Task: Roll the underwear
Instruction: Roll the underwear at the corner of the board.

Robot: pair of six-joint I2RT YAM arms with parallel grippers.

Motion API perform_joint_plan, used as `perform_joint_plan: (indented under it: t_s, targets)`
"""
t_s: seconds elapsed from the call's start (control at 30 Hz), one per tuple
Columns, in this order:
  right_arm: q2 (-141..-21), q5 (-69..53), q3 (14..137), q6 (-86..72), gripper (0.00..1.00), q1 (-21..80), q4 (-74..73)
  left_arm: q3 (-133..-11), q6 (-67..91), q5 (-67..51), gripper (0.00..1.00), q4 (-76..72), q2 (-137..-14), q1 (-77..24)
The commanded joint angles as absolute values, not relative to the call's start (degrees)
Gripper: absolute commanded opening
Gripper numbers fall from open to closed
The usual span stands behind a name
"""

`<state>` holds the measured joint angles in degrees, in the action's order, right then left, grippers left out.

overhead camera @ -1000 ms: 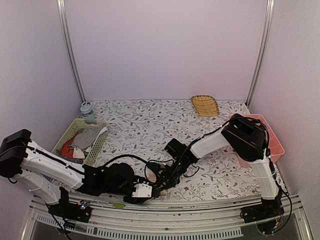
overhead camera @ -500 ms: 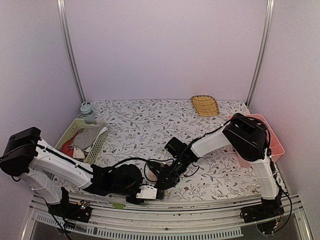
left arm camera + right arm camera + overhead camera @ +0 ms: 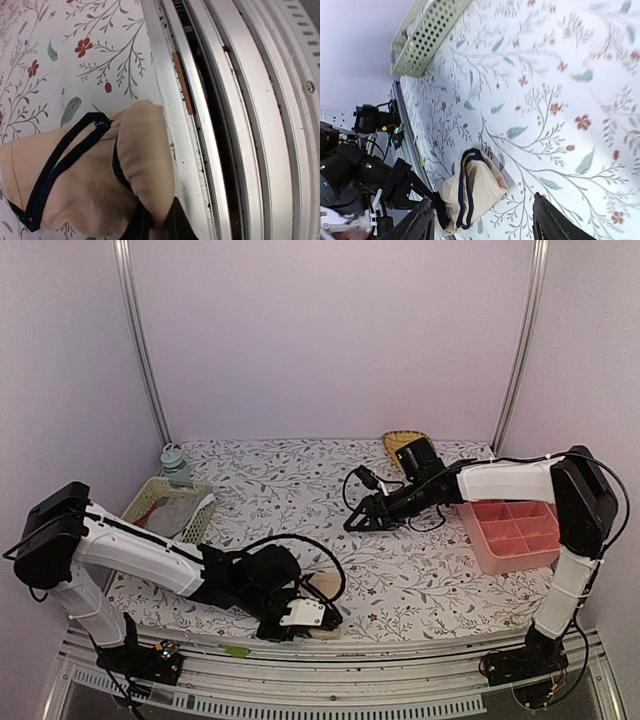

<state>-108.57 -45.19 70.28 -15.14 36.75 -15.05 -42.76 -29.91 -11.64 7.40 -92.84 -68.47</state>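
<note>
The table (image 3: 290, 485), covered in a flowered cloth, carries everything. The left arm (image 3: 140, 555) lies low across its near left part, reaching toward the front edge. The right arm (image 3: 500, 480) stretches from the right side over to the middle of the table. A pink tray (image 3: 545, 555) with compartments sits at the right edge, under the right arm's forearm. A green basket (image 3: 205, 525) at the left edge holds grey, red and white cloth. A small wicker basket (image 3: 398, 441) lies at the far side, partly hidden behind the right wrist. The briefs (image 3: 324, 587), beige with black edging, lie folded into a loose strip at the very front of the table, just beside the metal rail (image 3: 235, 125). The left gripper (image 3: 156, 227) meets them from the rail side, its dark jaws pinching a fold of the beige cloth. The right gripper (image 3: 356, 523) hangs above bare cloth, well apart from the briefs. In its wrist view its fingers (image 3: 422, 225) stand spread wide with nothing between them. A small pale jar (image 3: 173, 458) stands behind the green basket.
</note>
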Motion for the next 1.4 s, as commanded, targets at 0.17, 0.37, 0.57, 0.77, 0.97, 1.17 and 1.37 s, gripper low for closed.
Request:
perform_joint_plan:
  t_s: [0.17,0.37,0.57,0.77,0.97,1.17,1.37]
  targets:
    - [-77.4,-17.3,57.3,-15.2,1.00,37.9,-8.1,-49.7,-28.5,-29.1,0.00,21.2,-97.9,-58.7]
    - [-68.3,-5.3,53.8,-24.0,0.99,37.6,-8.7,-58.1,-31.3,-35.8,0.00,30.7,-105.6,-54.9]
    - [-66.5,-26.2,50.6,-16.9,1.00,38.2,-10.6,-64.2,-31.0,-37.2,0.00,36.0,-114.0,-51.8]
    - [-58.9,-19.7,40.9,-17.8,0.91,48.3,-7.4,-69.7,-32.4,-38.4,0.00,41.5,-120.8,-49.4]
    - [-65.5,-11.5,40.3,-12.7,0.83,56.3,-7.7,-71.8,-32.9,-38.9,0.00,43.2,-123.6,-48.6]
    - [-82.3,-12.1,47.3,-3.2,0.71,61.6,-7.6,-71.4,-32.8,-38.2,0.00,43.0,-124.1,-48.5]
    - [-92.1,-13.8,51.8,2.8,0.62,65.0,-4.5,-71.4,-32.4,-37.9,0.00,43.0,-124.5,-48.5]
